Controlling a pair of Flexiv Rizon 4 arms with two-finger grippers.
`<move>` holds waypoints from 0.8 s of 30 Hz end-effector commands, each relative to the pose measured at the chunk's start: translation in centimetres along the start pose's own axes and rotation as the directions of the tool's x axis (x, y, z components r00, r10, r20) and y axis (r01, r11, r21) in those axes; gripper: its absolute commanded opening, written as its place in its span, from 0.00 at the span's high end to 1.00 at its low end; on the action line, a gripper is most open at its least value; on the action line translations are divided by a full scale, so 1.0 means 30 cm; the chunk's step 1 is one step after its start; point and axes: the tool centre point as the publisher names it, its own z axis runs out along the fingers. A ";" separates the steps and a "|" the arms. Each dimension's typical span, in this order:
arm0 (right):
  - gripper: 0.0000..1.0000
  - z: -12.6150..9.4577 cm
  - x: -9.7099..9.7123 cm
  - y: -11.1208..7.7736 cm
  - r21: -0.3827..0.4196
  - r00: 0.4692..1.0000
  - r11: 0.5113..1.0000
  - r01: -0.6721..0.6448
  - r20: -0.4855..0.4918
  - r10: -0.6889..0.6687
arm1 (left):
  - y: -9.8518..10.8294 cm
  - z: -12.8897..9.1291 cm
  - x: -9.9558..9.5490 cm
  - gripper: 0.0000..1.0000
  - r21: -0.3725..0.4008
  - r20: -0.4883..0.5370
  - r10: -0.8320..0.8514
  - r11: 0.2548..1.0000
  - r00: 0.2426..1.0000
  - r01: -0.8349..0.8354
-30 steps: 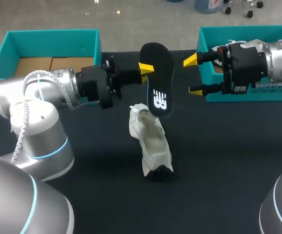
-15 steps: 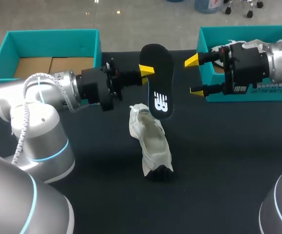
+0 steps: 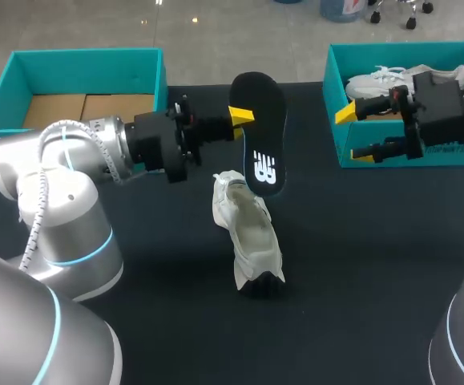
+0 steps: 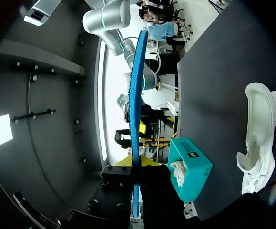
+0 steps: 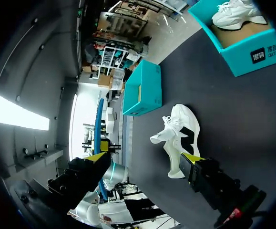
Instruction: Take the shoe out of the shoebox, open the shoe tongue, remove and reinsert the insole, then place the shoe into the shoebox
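Observation:
A black insole [image 3: 260, 136] hangs above the table's middle, my left gripper [image 3: 241, 119] shut on its edge. In the left wrist view the insole [image 4: 137, 109] shows edge-on as a blue strip rising from between the yellow tips [image 4: 137, 163]. Under it a white shoe [image 3: 248, 233] [image 4: 259, 133] lies on its side on the dark table, also seen beside the left gripper and ahead of the right one [image 5: 180, 138]. My right gripper [image 3: 352, 134] stands open and holds nothing, at the front wall of the right teal shoebox [image 3: 334, 96]; its fingers [image 5: 189, 160] are spread wide.
Inside the right shoebox lies a second white shoe [image 3: 385, 79]. A second teal box [image 3: 79, 60] with a cardboard floor stands at the back left, behind my left arm. Dark tabletop [image 3: 360, 265] spreads around the loose shoe.
My right gripper has drawn back to the right, away from the insole and up to its shoebox, still open. The left gripper and the insole have barely moved.

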 end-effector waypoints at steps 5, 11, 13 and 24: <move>0.00 -0.139 -0.108 -0.079 -0.035 0.996 0.997 -0.064 0.065 0.066 | -0.003 0.003 0.003 1.00 -0.003 0.002 0.002 1.000 1.000 -0.002; 0.00 -0.189 -0.164 -0.125 -0.080 0.994 0.994 -0.071 0.081 0.077 | -0.003 0.003 0.003 1.00 -0.003 0.002 0.002 1.000 1.000 -0.002; 0.00 -0.204 -0.176 -0.138 -0.091 0.994 0.993 -0.072 0.080 0.079 | -0.003 0.003 0.003 1.00 -0.003 0.002 0.002 1.000 1.000 -0.002; 0.00 -0.215 -0.198 -0.147 -0.095 0.993 0.992 -0.088 0.073 0.095 | -0.003 0.003 0.003 1.00 -0.003 0.002 0.002 1.000 1.000 -0.002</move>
